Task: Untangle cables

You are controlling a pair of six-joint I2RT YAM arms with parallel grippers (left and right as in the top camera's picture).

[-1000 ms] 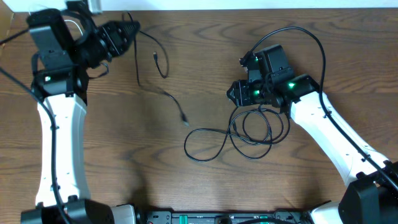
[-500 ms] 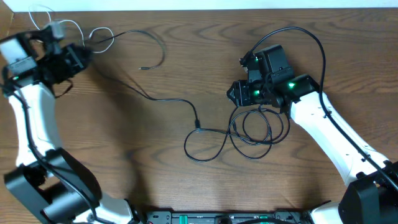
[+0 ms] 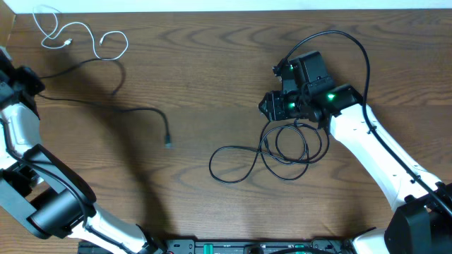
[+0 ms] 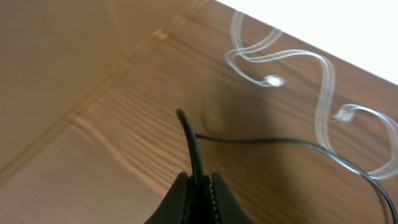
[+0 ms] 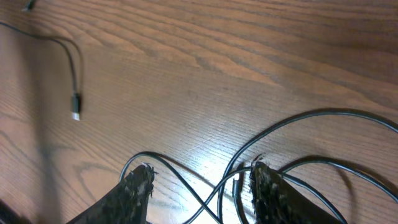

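black, thin and flexible, the long cord with a small plug end (image 3: 167, 130) stretched from the left edge of the brown wooden table (image 3: 212, 63) out to its plug, clear of the other black cord. the left gripper (image 4: 200, 180) was clamped shut partway along it, apparently to hold it drawn away from the coil. the short white cord (image 3: 78, 39) lay in loose curls at the far left corner, overlapped by one black cord in the overhead view. the second long black cord (image 3: 282, 152) lay right of centre in overlapping loops that crossed only themselves. the right gripper (image 5: 199, 186) hung well above those loops, fingers spread apart with strands below them, gripping nothing; it looked placed to pin or gather the coil.
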